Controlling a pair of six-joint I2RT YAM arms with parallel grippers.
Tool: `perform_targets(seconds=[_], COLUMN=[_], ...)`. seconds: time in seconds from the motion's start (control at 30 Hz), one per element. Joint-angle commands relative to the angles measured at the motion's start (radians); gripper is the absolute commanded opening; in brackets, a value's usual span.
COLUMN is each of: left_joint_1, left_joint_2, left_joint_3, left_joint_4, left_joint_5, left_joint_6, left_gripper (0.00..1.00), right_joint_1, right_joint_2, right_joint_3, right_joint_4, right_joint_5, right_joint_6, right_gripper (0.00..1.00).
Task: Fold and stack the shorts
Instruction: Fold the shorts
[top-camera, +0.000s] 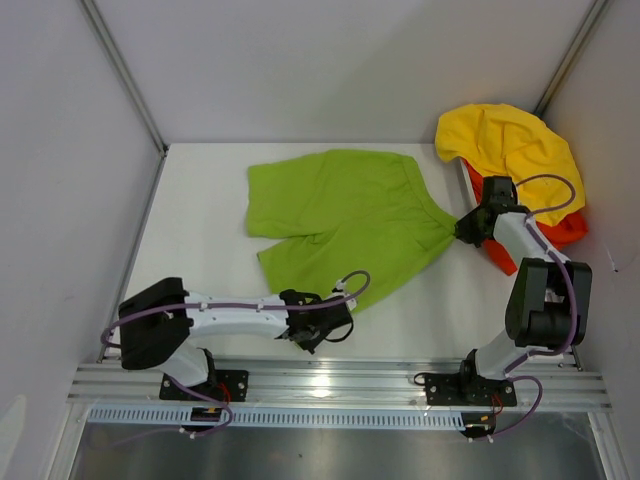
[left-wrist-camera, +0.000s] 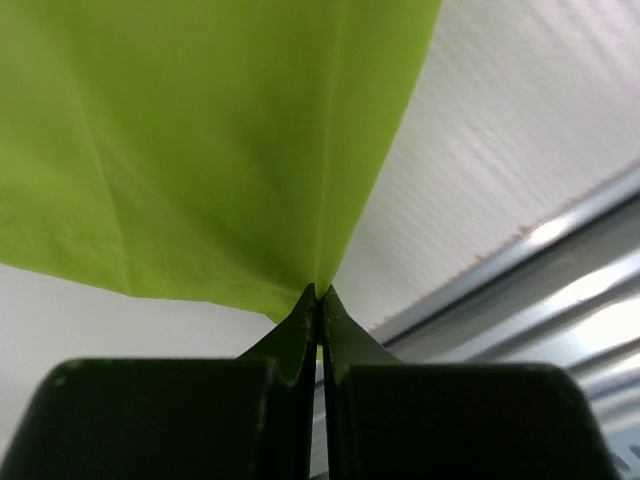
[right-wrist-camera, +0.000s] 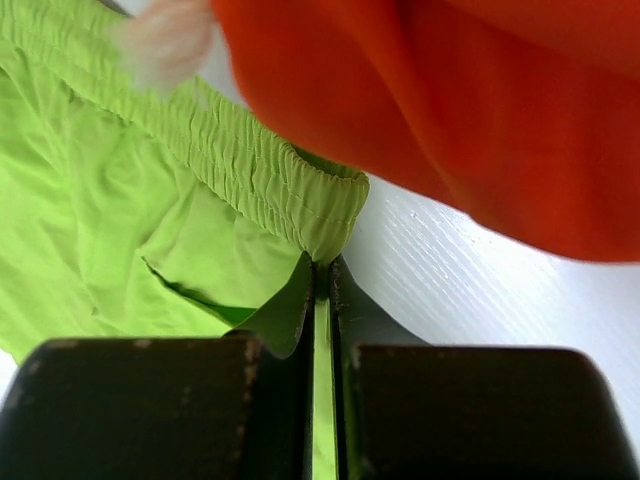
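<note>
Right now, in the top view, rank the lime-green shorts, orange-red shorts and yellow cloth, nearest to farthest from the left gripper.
1. Lime-green shorts: hem pinched in the left gripper.
2. Orange-red shorts: right side.
3. Yellow cloth: back right corner.

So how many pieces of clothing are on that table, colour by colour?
Lime-green shorts: 1
Yellow garment: 1
Orange-red shorts, partly under the yellow one: 1
Total: 3
</note>
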Motion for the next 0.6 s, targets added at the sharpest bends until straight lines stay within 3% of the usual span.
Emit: perform_targets(seconds=[0.0, 0.37, 0.57], left_joint_1=[-0.023, -0.299, -0.339], left_joint_2=[-0.083, 0.027, 0.048], left_joint_3=[-0.011, 0.268, 0.357], left_joint_4=[0.026, -0.022, -0.042], left_joint_5=[0.157, 0.269, 0.303], left_joint_6=[0.016, -0.075, -0.105], left_gripper=[0.0, 0.0, 0.0], right_joint_1=[-0.009, -0.031, -0.096], right_joint_2=[-0.028, -0.238, -0.341], right_joint_3=[0.091, 0.059, 0.066], right_joint_4=[-0.134, -0.338, -0.385], right_joint_5=[0.05, 0.169, 0.111], right_joint_6=[-0.056, -0.063, -0.088], right_gripper=[0.0, 0.0, 0.0])
